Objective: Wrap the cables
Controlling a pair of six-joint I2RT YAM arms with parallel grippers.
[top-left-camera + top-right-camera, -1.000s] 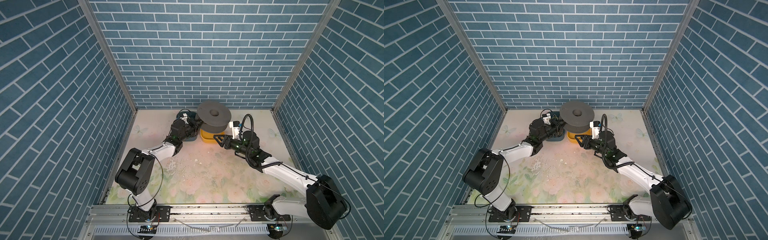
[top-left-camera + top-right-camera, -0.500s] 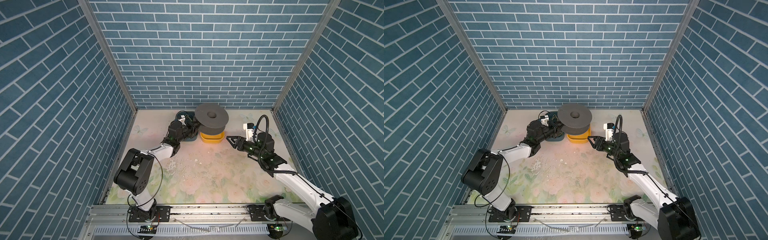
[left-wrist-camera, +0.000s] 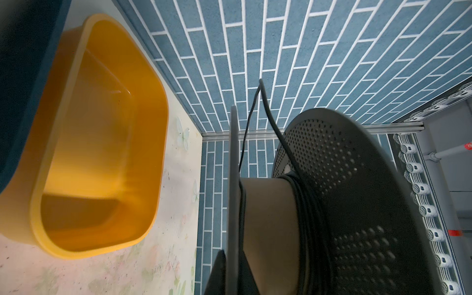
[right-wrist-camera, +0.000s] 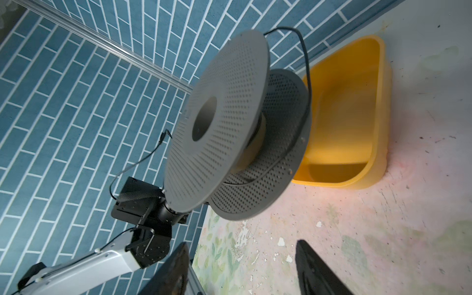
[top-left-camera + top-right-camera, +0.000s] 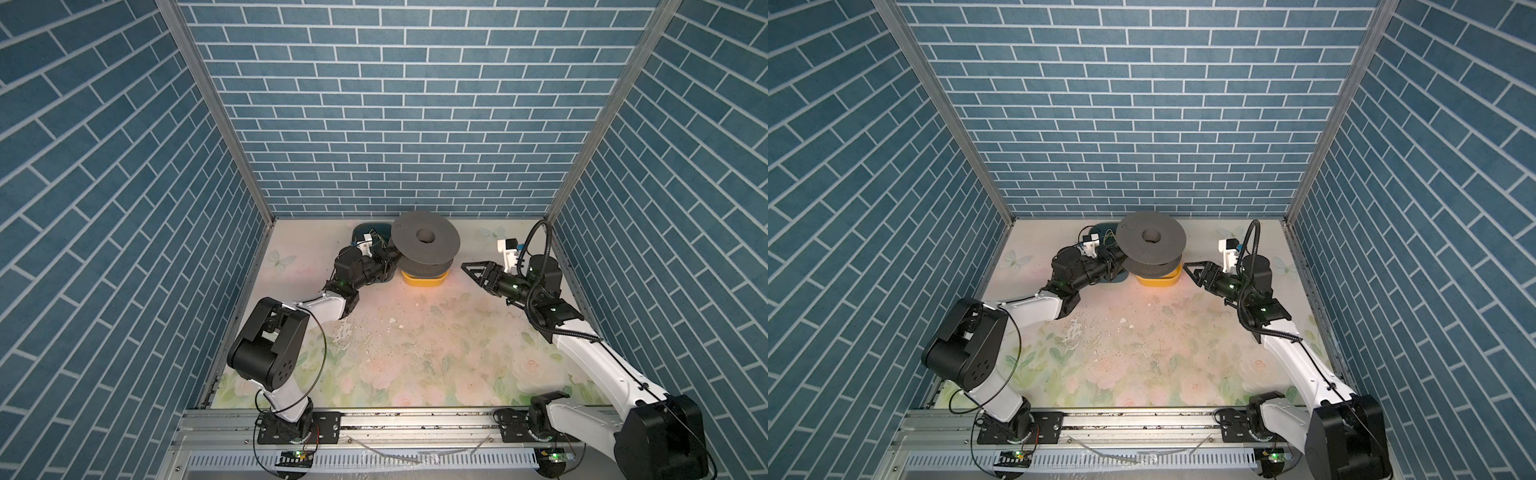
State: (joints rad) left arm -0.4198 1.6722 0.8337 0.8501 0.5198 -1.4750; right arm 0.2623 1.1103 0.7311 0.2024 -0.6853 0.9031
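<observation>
Finding: winding is partly done. In the left wrist view the black cable sits in several tight turns on the hub of the grey spool, bunched against one flange, with most of the hub bare. A slack loop rises from those turns and stands out past the flange rims. The right wrist view shows the same loop arching over the rim on the side facing the yellow tub. We see no cable lying in the tub or on the mat around it, so we judge what is left to be drawing in that loop and securing it.

Position: in both top views the spool hangs directly above the yellow tub, clear of its rim, and the cable is carried on it.

Left gripper: clamped narrow on the edge of one spool flange, on the side of the tub towards the left wall.

Right gripper: jaws spread wide, nothing between them. It stands apart from the tub on the opposite side.

Markings: no brand, label or legible writing found. Red tags beyond the enclosure are too blurred to read.
</observation>
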